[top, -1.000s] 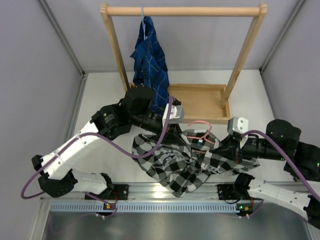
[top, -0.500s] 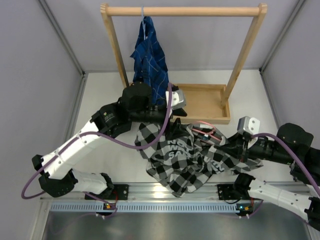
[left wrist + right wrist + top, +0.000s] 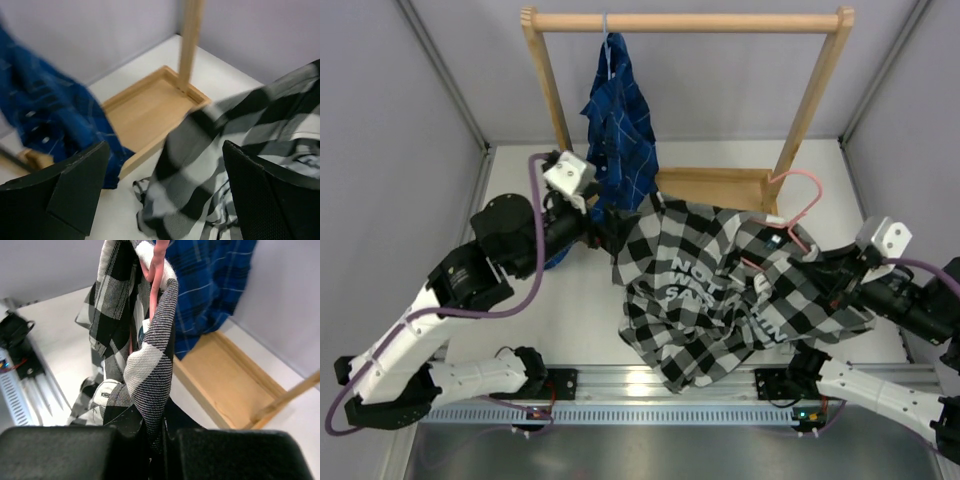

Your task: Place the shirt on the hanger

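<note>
The black-and-white check shirt (image 3: 720,290) hangs lifted at the centre right, pale lettering facing up, its hem trailing to the table's front edge. The pink hanger (image 3: 805,195) pokes out of its top, hook towards the rack. My right gripper (image 3: 835,272) is shut on a fold of the shirt (image 3: 155,375). The hanger wire (image 3: 157,265) runs down inside that fold, and whether the jaws also pinch it is hidden. My left gripper (image 3: 610,228) stands open just left of the shirt (image 3: 200,165), with nothing between its fingers (image 3: 75,185).
A wooden rack (image 3: 685,20) stands at the back with a tray base (image 3: 720,195). A dark blue grid shirt (image 3: 618,130) hangs from its rail on a pale hook (image 3: 605,25), close behind my left gripper. Grey walls close in both sides.
My left gripper opened, let go of the shirt and drew back to the left. The right gripper carried shirt and hanger up and to the right, spreading the fabric so the lettering shows.
</note>
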You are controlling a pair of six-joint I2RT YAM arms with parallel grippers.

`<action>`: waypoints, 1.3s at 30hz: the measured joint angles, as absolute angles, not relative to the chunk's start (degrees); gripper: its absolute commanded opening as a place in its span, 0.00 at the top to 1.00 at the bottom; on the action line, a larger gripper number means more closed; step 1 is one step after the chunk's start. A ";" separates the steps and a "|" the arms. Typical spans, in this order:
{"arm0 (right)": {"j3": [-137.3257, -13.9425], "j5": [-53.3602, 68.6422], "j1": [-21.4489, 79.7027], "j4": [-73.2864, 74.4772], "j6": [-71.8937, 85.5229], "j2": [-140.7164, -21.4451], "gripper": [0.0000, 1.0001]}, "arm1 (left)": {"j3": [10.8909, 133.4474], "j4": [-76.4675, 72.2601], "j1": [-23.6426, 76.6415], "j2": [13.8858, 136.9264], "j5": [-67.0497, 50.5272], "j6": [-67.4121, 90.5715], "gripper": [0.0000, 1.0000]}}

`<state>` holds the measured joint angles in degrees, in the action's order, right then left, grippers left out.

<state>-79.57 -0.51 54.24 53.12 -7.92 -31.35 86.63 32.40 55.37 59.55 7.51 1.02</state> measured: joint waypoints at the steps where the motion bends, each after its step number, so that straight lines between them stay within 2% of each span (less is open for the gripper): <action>1: -80.34 -2.57 54.26 53.17 -7.92 -31.35 1.00 | 84.97 31.64 55.37 57.39 11.22 2.76 0.02; 4: -83.05 -8.75 54.26 53.34 -7.77 -31.94 1.00 | 78.89 31.35 55.20 51.46 20.62 7.40 0.02; 8: -89.60 -18.81 54.26 53.39 -7.25 -36.25 1.00 | 73.58 33.63 55.18 46.83 25.85 12.05 0.02; 12: -100.36 -27.97 54.26 52.71 -7.29 -44.86 1.00 | 70.76 36.95 55.18 45.17 24.60 14.90 0.02; 18: -117.82 -33.93 54.26 50.76 -7.81 -56.84 1.00 | 68.86 43.59 55.18 42.39 21.69 15.29 0.02; 21: -119.15 -34.02 54.26 47.59 -7.90 -57.95 1.00 | 65.89 44.40 55.18 38.94 22.28 14.90 0.02; 24: -110.74 -32.21 54.26 41.12 -7.40 -53.93 1.00 | 60.42 44.23 55.18 34.72 24.91 15.22 0.02; 29: -83.13 -29.78 54.26 30.46 -5.28 -42.63 1.00 | 50.76 44.16 55.16 32.01 26.20 16.14 0.02; 33: -67.92 -30.13 53.74 27.73 -1.93 -42.61 1.00 | 50.30 43.24 54.06 31.44 26.09 16.67 0.02; 36: -63.55 -27.88 50.83 27.70 1.48 -46.89 1.00 | 50.30 42.59 50.83 30.13 24.56 16.80 0.02; 39: -64.12 -24.29 46.13 27.40 4.64 -52.27 1.00 | 50.17 41.19 43.13 30.59 20.88 16.60 0.02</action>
<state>-64.12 -24.29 46.13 27.40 4.64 -52.27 50.17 41.19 43.13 30.59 20.88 16.60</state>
